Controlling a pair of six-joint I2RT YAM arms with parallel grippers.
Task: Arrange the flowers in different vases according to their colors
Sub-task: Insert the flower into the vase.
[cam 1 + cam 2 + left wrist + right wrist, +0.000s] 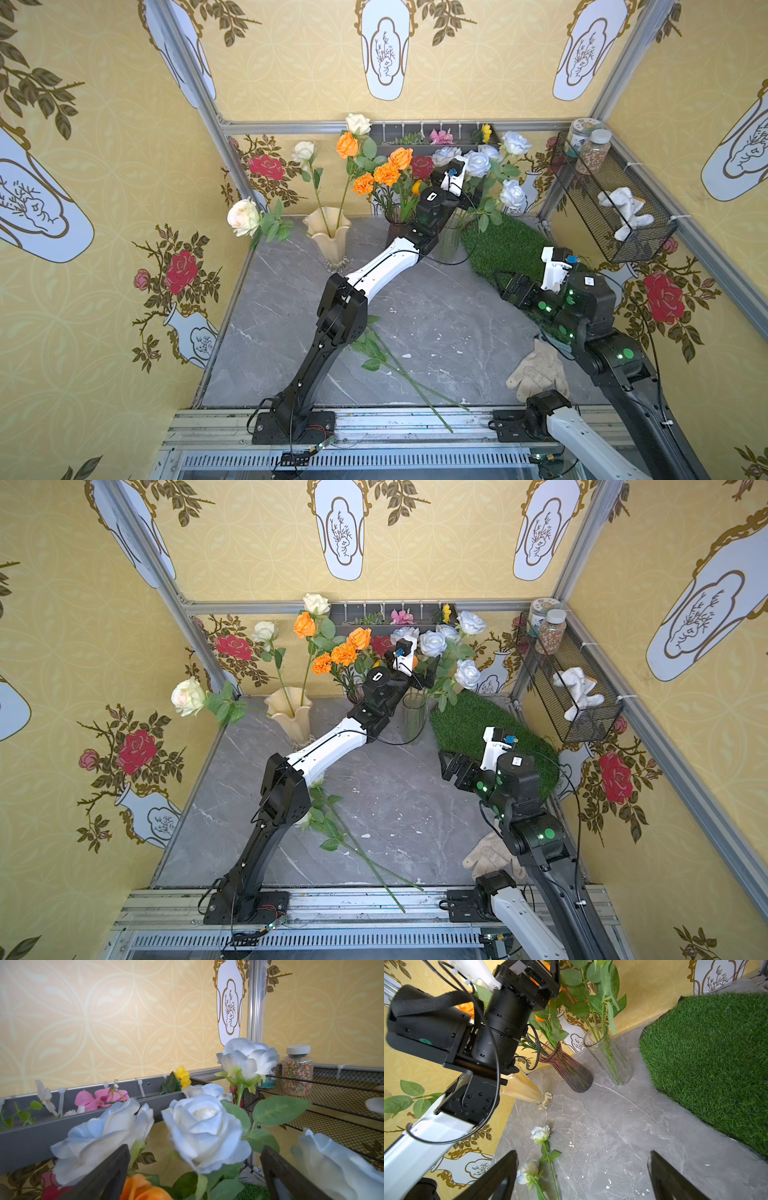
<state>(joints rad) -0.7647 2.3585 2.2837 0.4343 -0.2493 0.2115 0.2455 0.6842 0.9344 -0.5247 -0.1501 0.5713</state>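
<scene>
Marble tabletop, left jaws parted wide amid pale blue roses, right jaws parted wide, wire basket alongside

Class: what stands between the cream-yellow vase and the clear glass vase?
The dark purple vase, holding orange flowers. The right wrist view shows it plainly; in both top views the left arm partly covers it.

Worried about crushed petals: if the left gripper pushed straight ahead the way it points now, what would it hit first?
Most likely the pale blue-white rose, which sits dead centre ahead of the open left gripper in the left wrist view. It looks very close, though the exact depth is unclear.
</scene>
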